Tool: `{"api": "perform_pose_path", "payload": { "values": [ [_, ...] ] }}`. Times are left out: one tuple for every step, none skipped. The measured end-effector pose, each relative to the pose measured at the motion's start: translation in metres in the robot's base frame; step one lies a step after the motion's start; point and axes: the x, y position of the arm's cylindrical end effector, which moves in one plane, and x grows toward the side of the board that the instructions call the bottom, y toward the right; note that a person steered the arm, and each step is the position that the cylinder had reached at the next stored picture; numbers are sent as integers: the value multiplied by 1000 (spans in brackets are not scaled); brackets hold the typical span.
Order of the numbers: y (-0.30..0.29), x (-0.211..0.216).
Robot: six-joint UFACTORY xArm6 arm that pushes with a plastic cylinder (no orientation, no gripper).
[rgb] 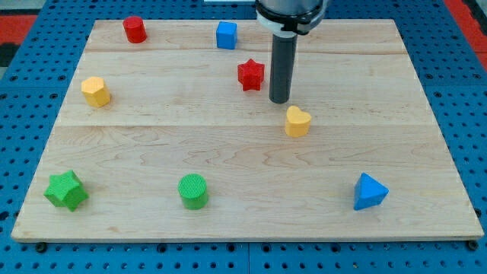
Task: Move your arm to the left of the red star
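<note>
Status: we're at the approach step, not yet on target. The red star [250,74] sits in the upper middle of the wooden board [426,152], and my tip [279,100] is on the wrong side of it: just off its right edge in the view and slightly lower, close but apparently not touching. Depth is hard to judge from this angle, so that gap is a best guess.

No pincer on this rig: the arm ends in a plain rod, nothing to open or close, and it holds nothing.

Next move, as we read it: get the tip to the view's left of the star without knocking it. A straight leftward slide from here would push the star, so we'd route around it. Going below the star looks cleanest to us; that lane is bare wood. The yellow heart [297,121] sits just below-right of the tip, so we'd head left first, not down.

Going over the top is tighter: the blue cube [226,35] is up there, near the star's upper left.

Landing zone left of the star is open. The yellow hexagon [96,91] and red cylinder [135,30] are well apart from it. The other 3 blocks along the bottom aren't in play.
</note>
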Motion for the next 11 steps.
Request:
{"api": "perform_pose_path", "payload": {
  "values": [
    [8,34],
    [29,36],
    [6,23],
    [-2,2],
    [-57,19],
    [-102,17],
    [-130,-27],
    [-130,-48],
    [-143,-50],
    [-147,-52],
    [-148,-58]
  ]
}}
